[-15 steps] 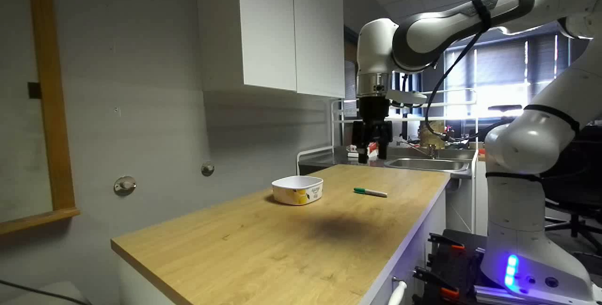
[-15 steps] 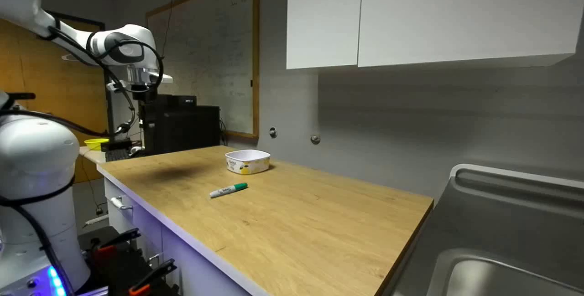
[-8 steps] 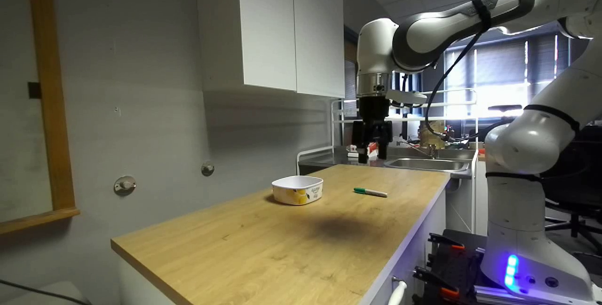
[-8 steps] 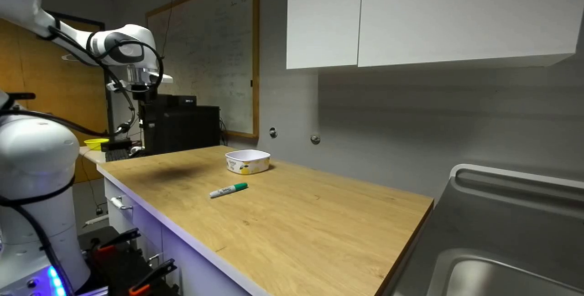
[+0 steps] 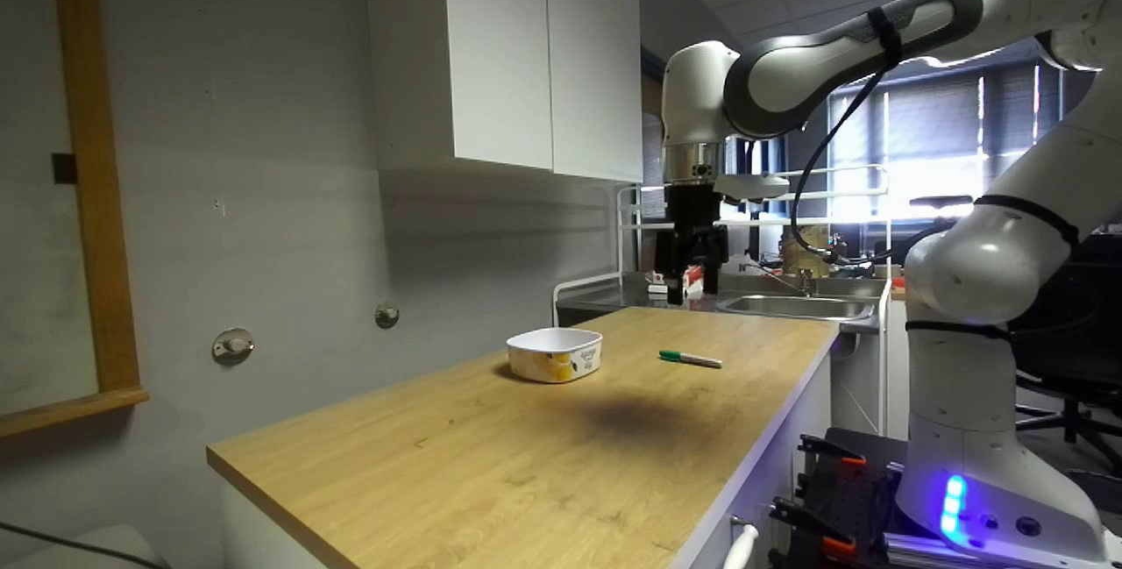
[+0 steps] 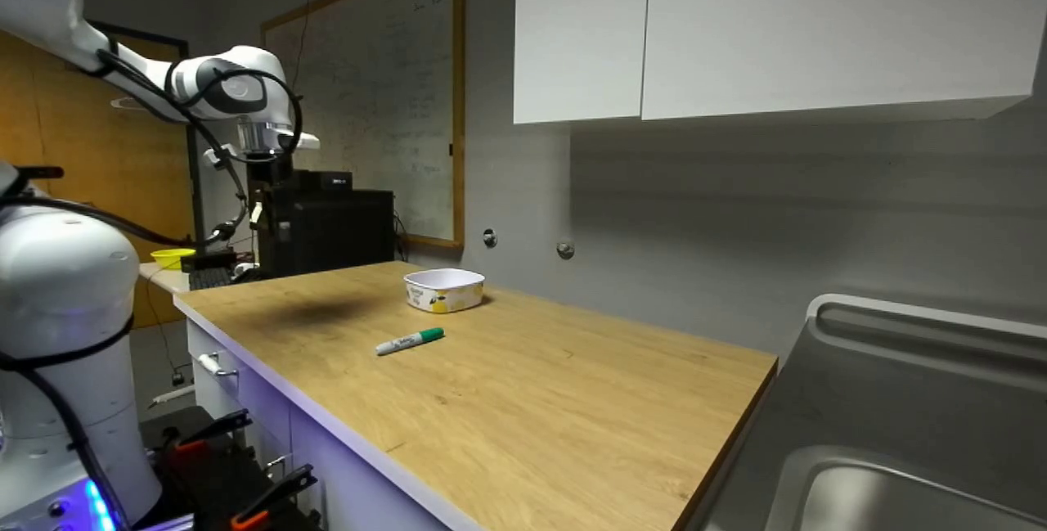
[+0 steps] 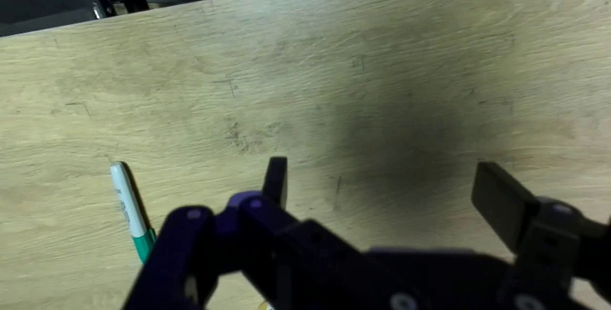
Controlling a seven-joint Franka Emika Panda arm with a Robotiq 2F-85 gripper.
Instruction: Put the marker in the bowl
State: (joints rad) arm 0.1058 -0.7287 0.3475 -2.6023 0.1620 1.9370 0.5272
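Arm (image 5: 802, 82) and gripper (image 5: 693, 287) have shifted slightly since half a second ago, the arm's end moving a little sideways in an exterior view; marker (image 6: 409, 340) and bowl (image 6: 446, 299) have stayed put on the counter (image 5: 526, 464).

The marker lies flat on the counter, set in from both long edges, with its length running roughly square to them. Its barrel (image 7: 128, 200) is pale grey-white with dark printing along it, and its cap (image 7: 143, 245) is bright green. The cap points to the wall (image 6: 638, 269) edge, the barrel to the robot's edge. In the wrist view the cap comes right up to the outline of the gripper; whether its very tip is covered, I cannot tell.

The bowl stands upright close to the wall edge, apart from the marker and farther than it from the sink (image 6: 900, 400) end. It is white, shallow and squarish with rounded corners; yellow fruit and dark lettering decorate its outside.

The gripper hangs above the counter, pointing down, its fingers (image 7: 502, 207) spread wide apart. It has hold of nothing: the counter's wood grain and a soft shadow (image 7: 405, 166) show between the fingers in the wrist view. In an exterior view the gripper merges with the black equipment (image 6: 335, 228) behind it, past the end opposite the sink.

A white cabinet (image 6: 736, 24) hangs above the wall edge.
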